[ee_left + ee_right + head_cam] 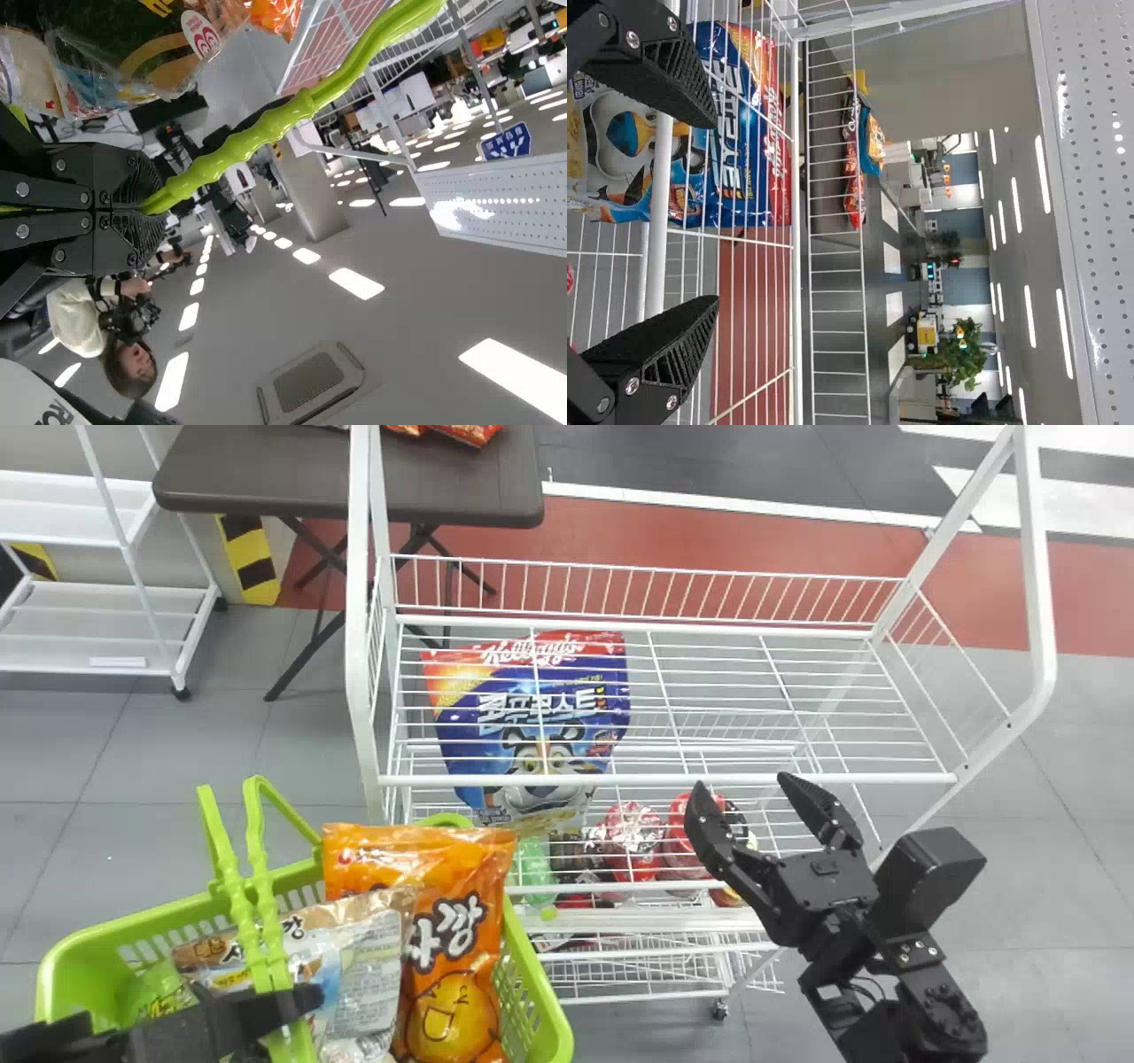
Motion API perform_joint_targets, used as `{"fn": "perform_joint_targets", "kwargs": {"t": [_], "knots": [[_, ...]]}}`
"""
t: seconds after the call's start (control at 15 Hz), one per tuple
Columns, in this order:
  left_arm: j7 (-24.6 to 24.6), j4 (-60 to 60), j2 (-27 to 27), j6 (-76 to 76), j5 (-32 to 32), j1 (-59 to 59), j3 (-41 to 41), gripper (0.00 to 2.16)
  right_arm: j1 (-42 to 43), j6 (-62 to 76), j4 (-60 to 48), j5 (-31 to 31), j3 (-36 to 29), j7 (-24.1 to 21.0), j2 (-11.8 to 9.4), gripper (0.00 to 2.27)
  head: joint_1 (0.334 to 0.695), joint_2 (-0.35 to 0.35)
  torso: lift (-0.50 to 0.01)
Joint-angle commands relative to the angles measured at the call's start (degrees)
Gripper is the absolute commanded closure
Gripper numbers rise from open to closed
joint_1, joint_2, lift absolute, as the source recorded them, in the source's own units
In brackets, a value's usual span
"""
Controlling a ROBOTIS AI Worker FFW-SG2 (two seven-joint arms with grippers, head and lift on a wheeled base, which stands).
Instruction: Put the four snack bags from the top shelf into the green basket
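The white wire rack (673, 779) is being seen largest, and beside the view past its wires a perforated panel (1094, 195) is being shown by the right wrist view. Behind the rack, a dark table (266, 483) is being seen. At the robot's left, the green basket (177, 911) is being placed before the rack. Below the top shelf's wires, a blue cereal bag (532, 708) is being seen; by these wires the way from above is being blocked. In the basket are being carried an orange snack bag (461, 921), a brown-and-silver snack bag (368, 948) and a green snack bag (159, 992). These are being partly crossed by the raised green handle (264, 903).

The right gripper (742, 784) is being held wide open (nothing is being gripped) near the front rail of the top shelf. The left gripper (297, 1005) is being kept at the basket; by the left wrist view, the handle is being shown pinched between its closed-in fingers (137, 181).
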State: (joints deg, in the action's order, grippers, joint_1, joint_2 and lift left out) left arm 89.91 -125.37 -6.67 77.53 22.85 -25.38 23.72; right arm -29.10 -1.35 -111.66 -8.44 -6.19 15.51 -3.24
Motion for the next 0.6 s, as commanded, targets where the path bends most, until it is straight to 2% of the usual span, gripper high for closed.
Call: {"fn": "perform_joint_targets", "kwargs": {"t": [0.0,0.53], "knots": [[0.66,-0.57,-0.1,-0.05,0.44,-0.64,0.19,2.15,-0.78,0.33,-0.76,0.0,0.04,-0.04,0.08,0.13,0.695,-0.152,-0.004],[0.66,-1.19,-0.1,-0.23,1.15,-2.48,1.15,2.15,-2.72,0.68,-2.34,0.0,0.21,-0.04,0.61,0.13,0.695,-0.145,-0.004]]}}
